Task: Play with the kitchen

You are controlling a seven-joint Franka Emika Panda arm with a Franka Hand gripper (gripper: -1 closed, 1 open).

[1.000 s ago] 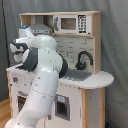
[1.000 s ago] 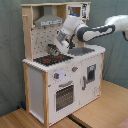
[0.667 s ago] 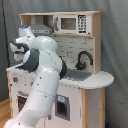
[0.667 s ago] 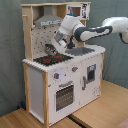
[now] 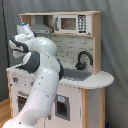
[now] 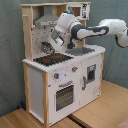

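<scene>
One tall toy kitchen of white panels and pale wood (image 6: 55, 85) is seen standing on a wooden floor before a grey curtain in both exterior views, with its small white microwave (image 5: 70, 23) set in the upper shelf and a grey hood (image 6: 46, 20) mounted over the black-and-red hob (image 6: 52, 59). The white jointed robot arm (image 6: 92, 31) is stretched across the counter, and its gripper (image 6: 49, 48) is held just above the hob; whether its fingers are spread or closed cannot be told. The grey sink basin (image 5: 76, 75) is set into the worktop beneath the curved black tap (image 5: 83, 59), and nothing can be made out inside it.
</scene>
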